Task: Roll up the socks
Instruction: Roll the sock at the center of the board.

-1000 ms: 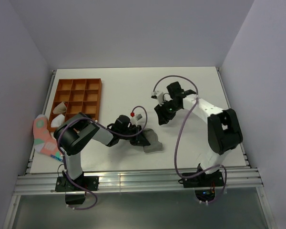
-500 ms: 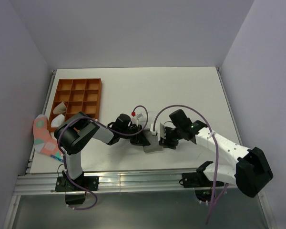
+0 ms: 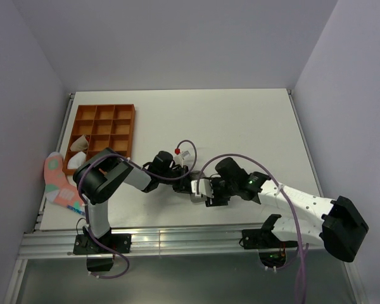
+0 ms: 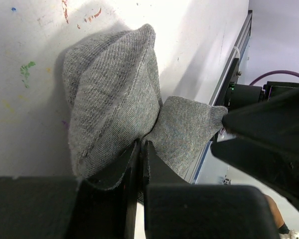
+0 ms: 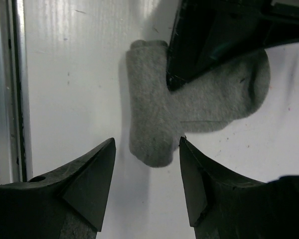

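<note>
The grey sock (image 5: 189, 107) lay crumpled on the white table (image 3: 240, 120), in the middle of its width and nearer to the front edge than to the back wall. The left gripper (image 4: 141, 145) was closed almost fully, and it pinched a fold of this sock between its thin tips. The right gripper (image 5: 147, 154) stood open. Its fingers (image 5: 89, 184) were one on each side of the free end of the sock, and from the wrist view they seemed apart from the cloth, although the top view hid this place.

The metal rail (image 5: 5, 99) of the front edge ran near the sock, with a strip of bare white surface between them. Behind both grippers the table stretched open up to the back wall.

At the left side stood an orange tray (image 3: 104, 107) with many square compartments. Two pale bundles (image 3: 80, 149) lay in neighbouring compartments of its left column, toward its near end. A pink sock (image 3: 57, 180) lay just beside the tray, at the left edge of the table.
</note>
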Tool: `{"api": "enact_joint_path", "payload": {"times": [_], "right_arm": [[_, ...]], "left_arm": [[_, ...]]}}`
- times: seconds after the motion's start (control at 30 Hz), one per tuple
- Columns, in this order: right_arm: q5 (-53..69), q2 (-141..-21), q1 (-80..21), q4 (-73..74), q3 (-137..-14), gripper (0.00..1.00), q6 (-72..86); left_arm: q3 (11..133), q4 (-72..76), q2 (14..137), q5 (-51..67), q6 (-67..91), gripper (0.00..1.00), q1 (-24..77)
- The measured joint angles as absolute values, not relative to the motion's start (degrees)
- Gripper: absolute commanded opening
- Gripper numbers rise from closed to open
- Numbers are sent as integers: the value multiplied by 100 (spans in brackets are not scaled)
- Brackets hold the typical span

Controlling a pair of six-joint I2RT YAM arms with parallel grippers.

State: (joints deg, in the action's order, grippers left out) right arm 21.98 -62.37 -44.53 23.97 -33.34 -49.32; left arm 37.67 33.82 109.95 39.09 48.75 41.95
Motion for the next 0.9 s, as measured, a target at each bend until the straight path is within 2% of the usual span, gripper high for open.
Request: {"api": "enact_joint_path", "payload": {"times": [0.23, 0.47, 0.73, 0.9], "right_arm": [[1940, -6305, -5017, 2152, -3264, 61, -4840], [1726, -6908, -5343, 1879, -3273, 61, -4777], [1496, -7325, -5358, 1660, -3417, 57, -4713], [1389, -7498, -5376, 1579, -3489, 51, -4685]], "left_arm": [[3767, 3409, 11015, 3946, 4877, 0, 4182], [3767, 3426, 11032, 3970, 4875, 0, 4174], [3769, 3470, 11065, 4032, 4875, 0, 4152], [3769, 3489, 11078, 4060, 4875, 0, 4143]]}}
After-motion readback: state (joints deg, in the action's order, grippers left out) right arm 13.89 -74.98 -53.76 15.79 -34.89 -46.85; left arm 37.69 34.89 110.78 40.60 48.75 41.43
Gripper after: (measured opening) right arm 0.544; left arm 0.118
